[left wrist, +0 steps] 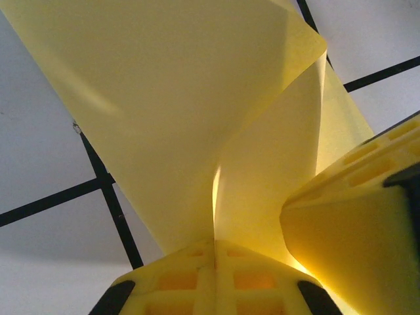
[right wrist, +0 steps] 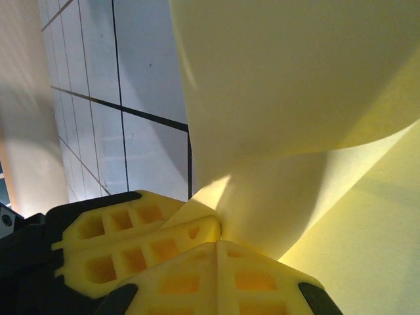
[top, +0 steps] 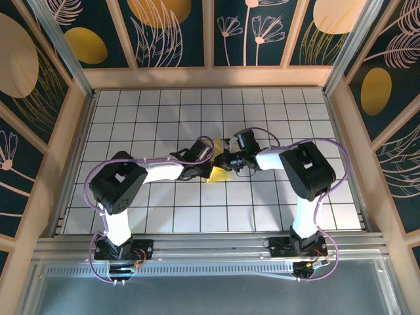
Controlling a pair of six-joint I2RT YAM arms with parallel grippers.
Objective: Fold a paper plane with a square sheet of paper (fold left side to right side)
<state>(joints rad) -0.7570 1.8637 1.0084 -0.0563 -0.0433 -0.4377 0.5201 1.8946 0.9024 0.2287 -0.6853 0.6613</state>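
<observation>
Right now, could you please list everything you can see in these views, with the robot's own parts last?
paper sheet: one, yellow, curled, pinched between both grippers over the table's centre.
table: one, white tiles with dark grid lines, below the paper sheet.
wall panels: several, dark with golden ovals, around the table.
left gripper: one, yellow fingers, shut on the paper sheet.
right gripper: one, yellow fingers, shut on the paper sheet.

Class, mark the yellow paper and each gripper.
yellow paper [left wrist: 164, 98]: left wrist view, flat face.
left gripper [left wrist: 215, 248]: left wrist view, between fingertips.
right gripper [right wrist: 218, 246]: right wrist view, between fingertips.
</observation>
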